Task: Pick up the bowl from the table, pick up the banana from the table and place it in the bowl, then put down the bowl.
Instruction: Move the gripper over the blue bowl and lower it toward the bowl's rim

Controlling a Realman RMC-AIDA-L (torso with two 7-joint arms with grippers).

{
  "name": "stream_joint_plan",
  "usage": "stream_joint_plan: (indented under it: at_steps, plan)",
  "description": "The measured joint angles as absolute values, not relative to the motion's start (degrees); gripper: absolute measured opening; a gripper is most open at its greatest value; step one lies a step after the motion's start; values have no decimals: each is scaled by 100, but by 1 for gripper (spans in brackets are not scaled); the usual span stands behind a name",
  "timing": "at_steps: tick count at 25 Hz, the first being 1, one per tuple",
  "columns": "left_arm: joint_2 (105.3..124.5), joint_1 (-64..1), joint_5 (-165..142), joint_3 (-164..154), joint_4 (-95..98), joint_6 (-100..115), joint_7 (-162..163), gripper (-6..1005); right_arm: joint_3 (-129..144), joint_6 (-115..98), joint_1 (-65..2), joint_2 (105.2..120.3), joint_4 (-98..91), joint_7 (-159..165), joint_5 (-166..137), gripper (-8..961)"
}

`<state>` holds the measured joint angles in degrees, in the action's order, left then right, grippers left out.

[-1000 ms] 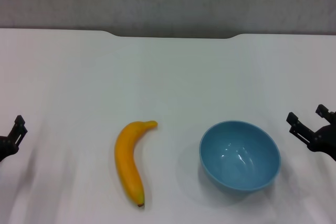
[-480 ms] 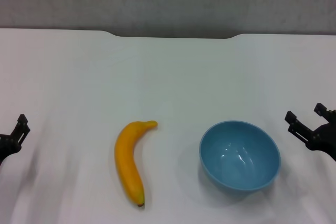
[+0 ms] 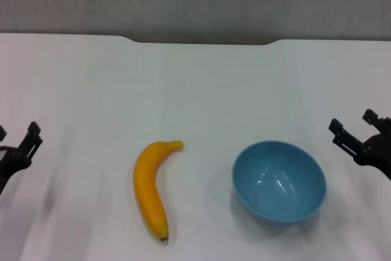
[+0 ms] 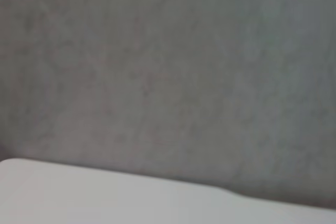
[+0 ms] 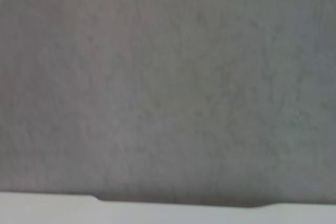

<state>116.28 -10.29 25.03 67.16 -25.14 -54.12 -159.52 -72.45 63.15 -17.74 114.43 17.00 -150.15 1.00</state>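
Glossy light-blue round bowl (image 3: 279, 181): unlifted on white counter (image 3: 201, 90). Curved yellow banana (image 3: 152, 186): left of bowl, untouched. Left hand (image 3: 15, 145), right hand (image 3: 355, 129): spread wide, empty, flanking. All steps remain.

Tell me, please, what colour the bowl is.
Plain glossy light blue; the bowl shows best in the head view.

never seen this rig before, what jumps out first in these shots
The yellow-orange banana lies on the white table, toward the robot's left, apart from the empty light-blue bowl on its right. The left gripper and right gripper sit open at the table's sides, holding nothing.
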Motion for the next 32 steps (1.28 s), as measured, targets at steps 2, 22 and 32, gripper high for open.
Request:
stream_joint_plan:
  at_steps: [2,22,32]
  plan:
    - [11561,-907,2288,6770,-2935,-5232,-15765,766,-7258,6273,-1735,11373,1894,-14847,21,886]
    - [11302,61,-344,7468,-7383,-375,-14563,766,-7754,2808,-1385,10770,6097,-10042,-5563,884]
    - [11501,-294,-201,7616,-8886,2915,-15692,766,-9175,3998,-1658,11143,7463,-5222,-10471,885]
